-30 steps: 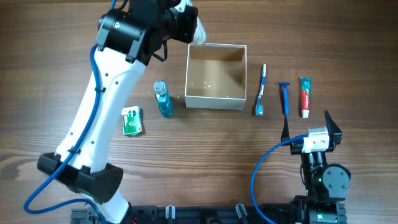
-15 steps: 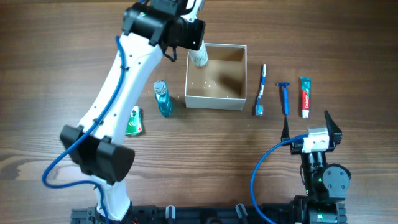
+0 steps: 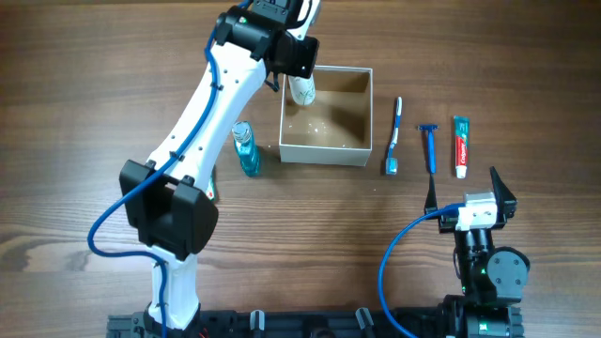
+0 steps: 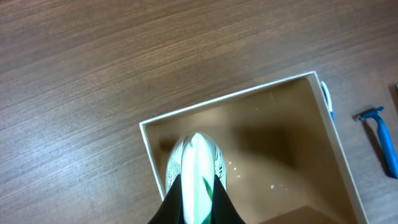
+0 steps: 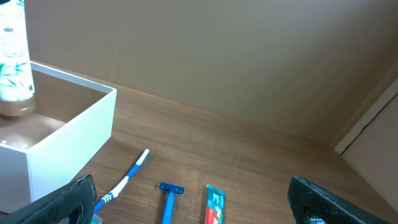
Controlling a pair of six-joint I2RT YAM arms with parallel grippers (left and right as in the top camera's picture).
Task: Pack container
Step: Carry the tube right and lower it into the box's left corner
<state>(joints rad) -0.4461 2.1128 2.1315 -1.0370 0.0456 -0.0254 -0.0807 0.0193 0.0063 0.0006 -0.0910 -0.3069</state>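
The container (image 3: pixel 326 149) is a square white-walled box with a tan inside at the table's upper middle; it also shows in the left wrist view (image 4: pixel 151 149) and the right wrist view (image 5: pixel 74 134). My left gripper (image 3: pixel 300 80) is shut on a white tube with green markings (image 4: pixel 196 168) and holds it upright over the container's back left corner. The tube also shows in the right wrist view (image 5: pixel 13 59). My right gripper (image 3: pixel 470 192) is open and empty near the front right, away from the container.
A blue bottle (image 3: pixel 246 148) lies left of the container. A green packet (image 3: pixel 214 191) is mostly hidden under my left arm. A toothbrush (image 3: pixel 393 136), a blue razor (image 3: pixel 430 147) and a toothpaste tube (image 3: pixel 460 145) lie to the right of the container.
My left arm has swung right and carried the white tube from beyond the container's back left corner to over its inside. The right arm has not moved.
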